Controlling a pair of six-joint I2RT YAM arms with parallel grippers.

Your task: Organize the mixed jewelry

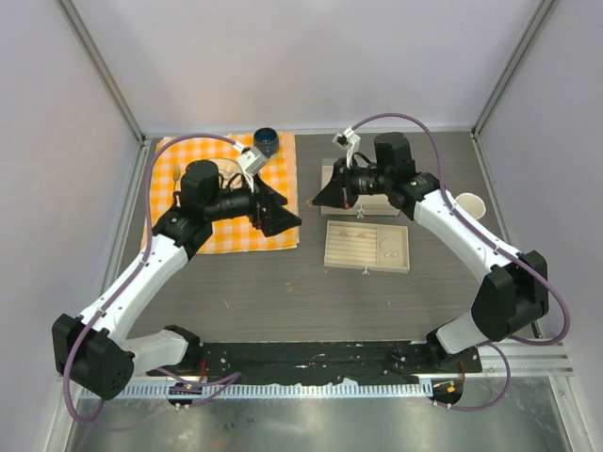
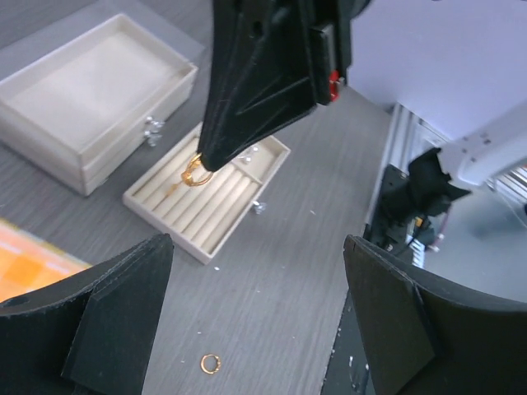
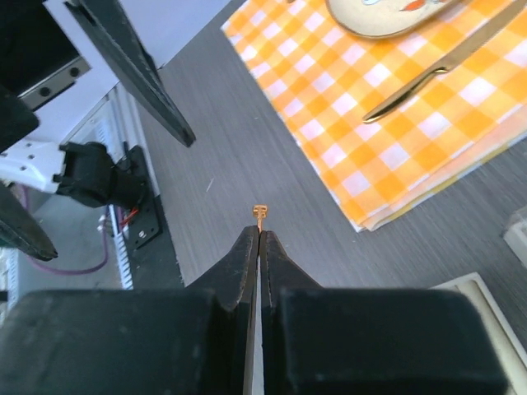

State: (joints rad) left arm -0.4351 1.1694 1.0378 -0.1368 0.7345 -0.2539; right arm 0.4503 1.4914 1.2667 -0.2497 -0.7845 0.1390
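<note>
Top external view: right gripper [image 1: 317, 199] is held off the far-left corner of the ring tray [image 1: 339, 266]. Its jaws are pressed together w/ a tiny gold piece [image 3: 259, 212] pinched at the very tips and poking out past them.

Key relation now: the tray lies to the right of those jaws and nearer the near edge. Its long axis and padded slots run left-right along the table [image 1: 236, 292]. A handover to the left gripper is judged the next need. Height over the table can't be told.

Left gripper [image 1: 280, 218] is spread wide, nothing btwn the fingers, over the near-right corner of the checked cloth [image 1: 165, 155].

A loose gold ring [image 1: 289, 286] is spotted on bare table, off the tray's near-left corner toward the near edge. In the left wrist view it sits below and btwn the open fingers, so the left arm is judged the nearer one for that pickup. Round and lying flat, so no long axis is offered.

Other gold bits [image 1: 358, 234] are seen in the tray, too small to id. Writing/brands: none legible anywhere.
</note>
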